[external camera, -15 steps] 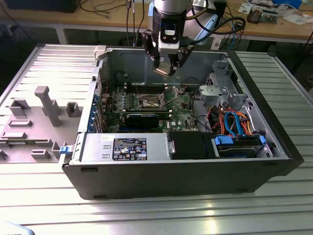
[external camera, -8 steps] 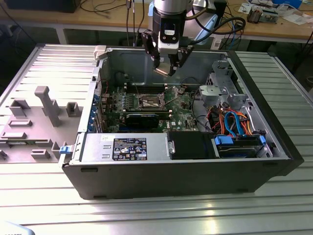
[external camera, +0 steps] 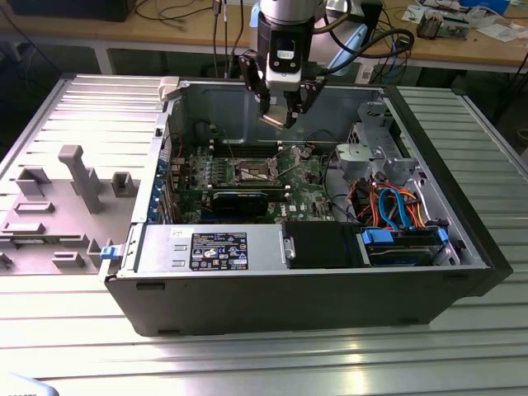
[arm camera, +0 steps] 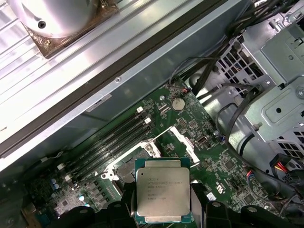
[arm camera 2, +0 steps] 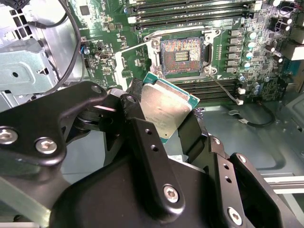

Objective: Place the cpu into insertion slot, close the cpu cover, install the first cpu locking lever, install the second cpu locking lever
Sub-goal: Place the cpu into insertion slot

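My gripper (external camera: 279, 114) hangs above the open computer case, shut on the cpu (external camera: 275, 119) by its edges. In both wrist views the cpu (arm camera 2: 166, 105) (arm camera: 163, 190) is a flat square chip with a silver top and green rim, held tilted between the black fingers (arm camera 2: 142, 137). Below it on the green motherboard (external camera: 309, 186) lies the insertion slot (arm camera 2: 183, 55) (external camera: 252, 172), open with its contact field bare. The cpu cover (arm camera: 184, 141) stands swung up beside the slot. In the first wrist view the cpu hides much of the slot (arm camera: 124, 172).
A metal drive cage (external camera: 373, 153) with orange and blue cables (external camera: 396, 206) fills the case's side at the exterior view's right. A black ribbed card (external camera: 241, 200) lies in front of the slot. A grey fixture plate (external camera: 66, 198) sits outside the case at the exterior view's left.
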Motion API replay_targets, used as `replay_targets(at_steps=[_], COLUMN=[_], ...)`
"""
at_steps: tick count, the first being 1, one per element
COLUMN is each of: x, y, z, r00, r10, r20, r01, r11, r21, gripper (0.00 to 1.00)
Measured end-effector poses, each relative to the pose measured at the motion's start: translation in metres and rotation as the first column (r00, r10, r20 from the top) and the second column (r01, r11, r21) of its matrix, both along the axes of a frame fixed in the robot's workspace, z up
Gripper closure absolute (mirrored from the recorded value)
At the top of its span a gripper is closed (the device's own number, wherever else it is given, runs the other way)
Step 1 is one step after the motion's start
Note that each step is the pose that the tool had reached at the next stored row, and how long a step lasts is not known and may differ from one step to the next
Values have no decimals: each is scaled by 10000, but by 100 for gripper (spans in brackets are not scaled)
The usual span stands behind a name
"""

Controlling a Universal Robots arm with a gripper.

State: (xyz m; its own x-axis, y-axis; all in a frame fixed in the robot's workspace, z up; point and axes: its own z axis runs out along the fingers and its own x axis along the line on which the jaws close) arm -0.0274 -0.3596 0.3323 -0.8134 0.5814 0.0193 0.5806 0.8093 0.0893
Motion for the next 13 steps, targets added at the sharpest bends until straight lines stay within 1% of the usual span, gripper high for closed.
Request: replay_targets(at_steps=[13], x=[0], y=[0], z=[0], r00=[9999], r10=[-161], r20=[0], r01=[161], r11=[9999], r21=[0], gripper=[45])
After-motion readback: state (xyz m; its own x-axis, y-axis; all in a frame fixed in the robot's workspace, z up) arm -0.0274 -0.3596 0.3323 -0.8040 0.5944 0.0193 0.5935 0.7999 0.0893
